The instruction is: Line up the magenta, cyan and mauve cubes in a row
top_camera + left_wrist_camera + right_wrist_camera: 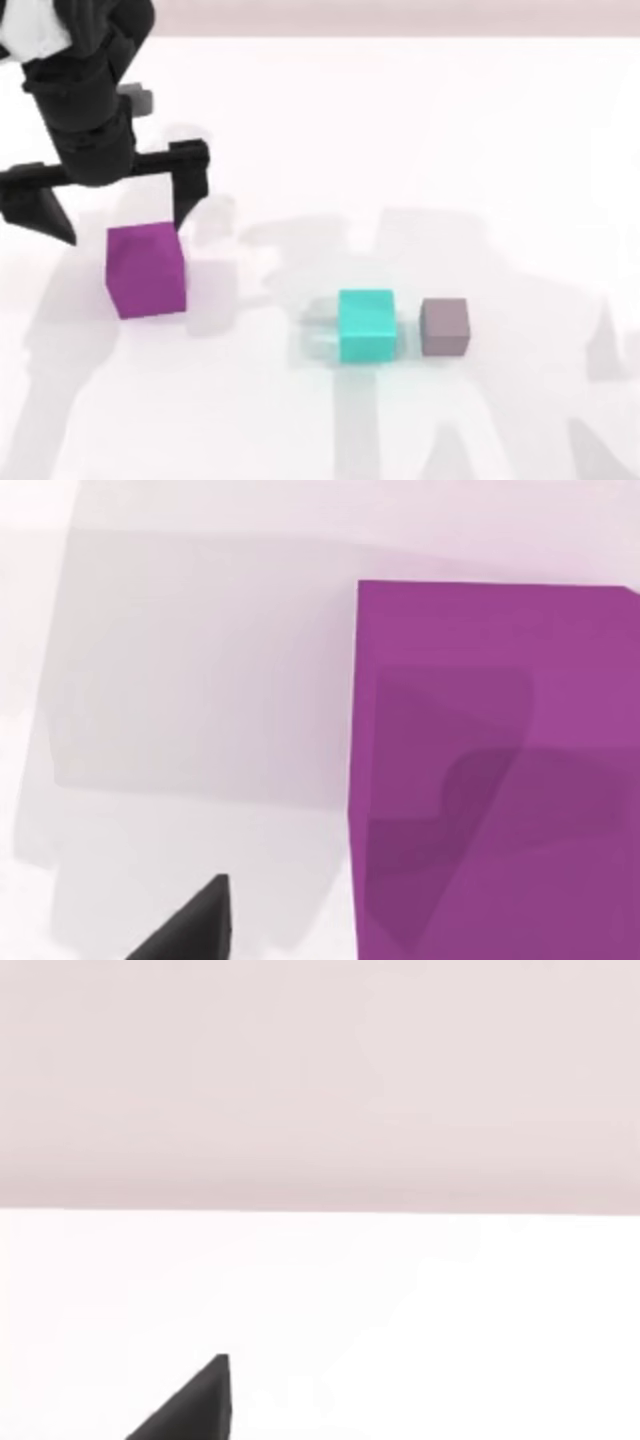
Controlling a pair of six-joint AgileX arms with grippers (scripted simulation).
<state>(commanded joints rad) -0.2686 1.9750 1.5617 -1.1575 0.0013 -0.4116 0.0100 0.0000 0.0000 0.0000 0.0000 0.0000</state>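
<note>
The left hand [120, 215] is hovering wide open just behind the magenta cube [147, 270] sitting at the desk's [480, 150] left, well apart from the cyan cube [367, 324] and mauve cube [444, 326], so the left arm is lying nearer.

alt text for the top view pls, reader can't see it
The left gripper, fingers spread wide, hangs over the magenta cube at the white table's left. The cyan cube and smaller mauve cube sit side by side right of centre, a narrow gap between them.
</note>
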